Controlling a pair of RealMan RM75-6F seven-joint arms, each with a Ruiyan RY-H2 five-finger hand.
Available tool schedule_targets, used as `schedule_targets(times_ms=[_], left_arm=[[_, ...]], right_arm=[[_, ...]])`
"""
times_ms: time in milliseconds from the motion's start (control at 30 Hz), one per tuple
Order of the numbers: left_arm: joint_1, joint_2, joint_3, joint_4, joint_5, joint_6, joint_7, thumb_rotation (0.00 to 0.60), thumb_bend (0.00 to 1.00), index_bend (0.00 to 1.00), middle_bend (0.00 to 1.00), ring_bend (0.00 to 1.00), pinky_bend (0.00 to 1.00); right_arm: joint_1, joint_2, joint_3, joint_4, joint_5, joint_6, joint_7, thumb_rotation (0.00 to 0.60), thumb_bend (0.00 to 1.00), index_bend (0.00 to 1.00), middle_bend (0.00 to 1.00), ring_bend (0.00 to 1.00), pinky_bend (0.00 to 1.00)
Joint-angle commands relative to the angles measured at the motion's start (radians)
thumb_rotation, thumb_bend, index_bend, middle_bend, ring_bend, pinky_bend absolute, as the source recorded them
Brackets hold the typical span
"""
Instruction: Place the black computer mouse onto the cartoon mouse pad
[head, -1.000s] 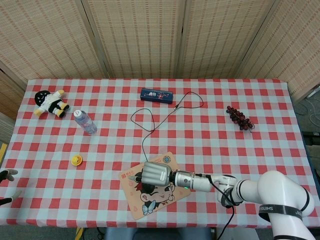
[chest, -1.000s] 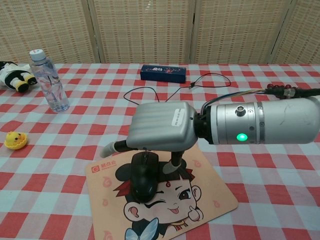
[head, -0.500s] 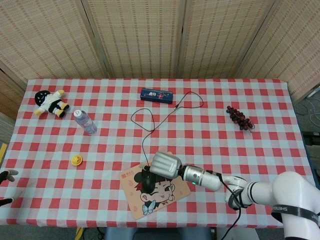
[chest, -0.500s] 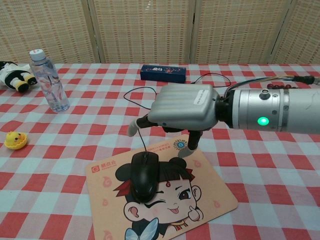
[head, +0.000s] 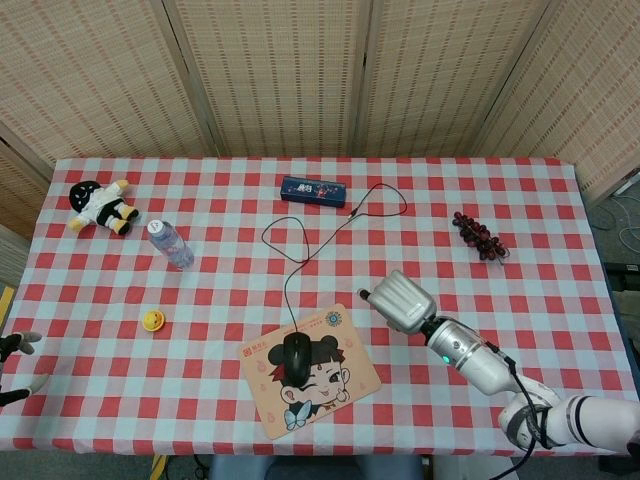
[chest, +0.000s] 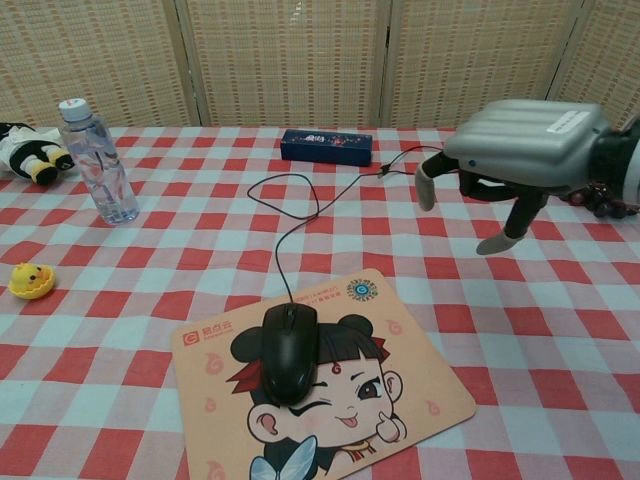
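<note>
Checked tablecloth (head: 420, 235), black mouse (head: 296, 355) centred on cartoon pad (head: 345, 385), right hand (head: 402, 300) fingers released, well apart rightward

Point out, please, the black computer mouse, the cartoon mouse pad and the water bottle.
black computer mouse (chest: 290, 351), chest view, middle of its back.
cartoon mouse pad (chest: 430, 392), chest view, bare orange part near its right edge.
water bottle (chest: 100, 165), chest view, middle of its clear body.

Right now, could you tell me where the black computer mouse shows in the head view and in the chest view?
Head view: black computer mouse lies low, left of centre, on the cartoon mouse pad.
Chest view: mouse lies low, left of centre, on the pad.
Shared landmark: the blue box behind it.
</note>
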Motion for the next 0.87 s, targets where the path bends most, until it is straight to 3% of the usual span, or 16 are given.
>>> schedule_targets(times_ms=[33, 233, 367, 567, 867], left_arm=[[-0.008, 0.016, -0.007, -0.037, 0.013, 0.012, 0.019, 0.600, 0.16, 0.45, 0.48, 0.41, 0.65], [-0.026, 0.039, -0.018, -0.109, 0.030, 0.022, 0.058, 0.600, 0.16, 0.45, 0.48, 0.41, 0.65], [-0.039, 0.052, -0.028, -0.157, 0.037, 0.025, 0.082, 0.600, 0.16, 0.45, 0.48, 0.41, 0.65], [-0.050, 0.061, -0.042, -0.206, 0.030, 0.028, 0.093, 0.600, 0.16, 0.45, 0.48, 0.41, 0.65], [-0.048, 0.040, -0.030, -0.160, 0.010, 0.006, 0.098, 0.600, 0.16, 0.45, 0.48, 0.41, 0.65]], right_arm=[[-0.073, 0.054, -0.010, -0.065, 0.070, 0.060, -0.028, 0.600, 0.04, 0.43, 0.86, 0.81, 0.99], [-0.203, 0.128, -0.036, -0.124, 0.110, 0.182, 0.025, 0.600, 0.04, 0.45, 0.72, 0.60, 0.76], [-0.305, 0.165, -0.053, -0.128, 0.085, 0.295, 0.103, 0.600, 0.04, 0.45, 0.66, 0.54, 0.65], [-0.442, 0.187, -0.071, -0.084, 0.021, 0.446, 0.241, 0.600, 0.04, 0.45, 0.65, 0.52, 0.62], [-0.576, 0.179, -0.050, 0.042, -0.081, 0.619, 0.470, 0.600, 0.06, 0.45, 0.65, 0.52, 0.62]])
